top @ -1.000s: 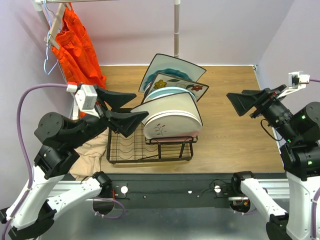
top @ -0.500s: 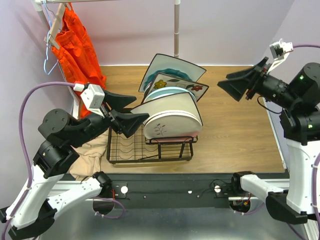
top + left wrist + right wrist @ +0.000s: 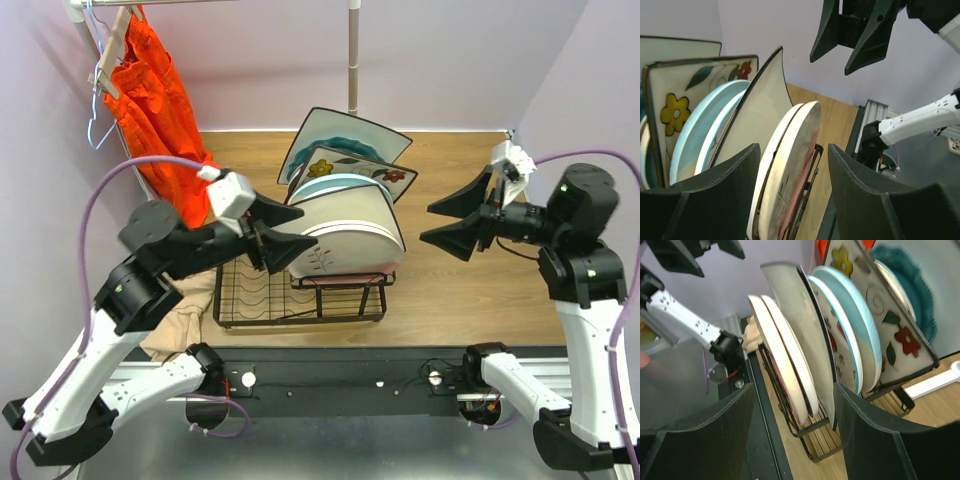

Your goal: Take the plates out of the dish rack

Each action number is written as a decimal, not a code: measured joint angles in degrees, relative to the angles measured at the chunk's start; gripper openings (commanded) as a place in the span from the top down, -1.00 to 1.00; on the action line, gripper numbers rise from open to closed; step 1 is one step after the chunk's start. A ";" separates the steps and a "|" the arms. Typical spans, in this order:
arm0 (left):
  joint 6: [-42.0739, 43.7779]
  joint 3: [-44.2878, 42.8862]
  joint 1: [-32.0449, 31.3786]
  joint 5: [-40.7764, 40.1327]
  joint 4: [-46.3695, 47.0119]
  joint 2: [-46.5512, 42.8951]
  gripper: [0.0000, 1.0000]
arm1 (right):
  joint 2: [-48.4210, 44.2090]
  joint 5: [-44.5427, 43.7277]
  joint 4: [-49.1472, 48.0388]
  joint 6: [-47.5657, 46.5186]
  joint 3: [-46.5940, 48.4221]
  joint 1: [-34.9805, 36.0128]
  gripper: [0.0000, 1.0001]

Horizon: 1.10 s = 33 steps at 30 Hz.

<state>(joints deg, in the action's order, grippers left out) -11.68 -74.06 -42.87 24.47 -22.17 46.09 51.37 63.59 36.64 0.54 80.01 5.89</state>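
The left gripper (image 3: 795,147), open, reaches toward the two front plates (image 3: 789,170) leaning together in the dish rack (image 3: 250,297). Pinching there may catch both rims and drop one; the open right gripper (image 3: 427,223) hangs well apart.

The black wire dish rack (image 3: 298,305) sits on the wooden table (image 3: 470,290), close to its near edge. The plates (image 3: 340,225) all stand on edge in its raised tier, packed close together. Nearest the front are two round cream plates (image 3: 345,252). Behind them come a square white plate with a dark rim (image 3: 762,107), a round pale-blue plate (image 3: 700,125), a square flower-print plate (image 3: 372,172) and, rearmost, a large teal-centred square plate (image 3: 345,128).
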 measured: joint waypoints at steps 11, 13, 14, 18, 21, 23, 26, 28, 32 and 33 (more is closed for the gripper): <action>2.95 1.88 0.00 2.03 -0.63 4.72 -0.16 | -0.52 9.42 -2.14 -10.82 -9.77 0.04 -0.40; 3.39 2.03 0.00 2.19 -0.52 4.57 -0.15 | -0.28 10.34 -2.62 -12.17 -9.99 0.09 -0.40; 3.67 2.43 0.00 2.38 -0.20 4.42 -0.14 | 0.04 11.23 -2.95 -13.20 -10.14 0.17 -0.40; 4.92 3.69 0.00 3.28 -0.13 4.17 -0.08 | 1.51 13.03 -4.07 -16.15 -10.86 0.72 -0.39; 5.75 4.22 0.02 3.41 0.26 4.04 -0.08 | 2.95 13.66 -5.27 -17.00 -11.23 1.97 -0.35; 6.32 4.46 0.02 3.50 0.57 3.93 -0.07 | 4.28 13.60 -6.12 -17.18 -11.23 3.72 -0.33; 6.80 4.96 0.02 3.54 1.14 3.72 -0.02 | 6.05 11.63 -6.86 -17.25 -11.17 8.61 -0.33; 7.30 5.57 0.07 3.61 1.70 3.34 0.06 | 6.80 9.46 -7.08 -17.44 -11.17 12.11 -0.26; 7.76 6.43 0.07 4.15 1.86 2.67 0.21 | 6.86 6.14 -7.56 -17.35 -11.17 15.82 -0.15; 7.96 6.56 0.07 4.22 1.92 2.56 0.27 | 6.75 5.03 -7.80 -17.14 -11.17 16.44 -0.14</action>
<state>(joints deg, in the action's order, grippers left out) -3.73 -67.51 -42.81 28.69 -20.25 48.64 58.13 68.62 28.84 -16.60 68.84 22.33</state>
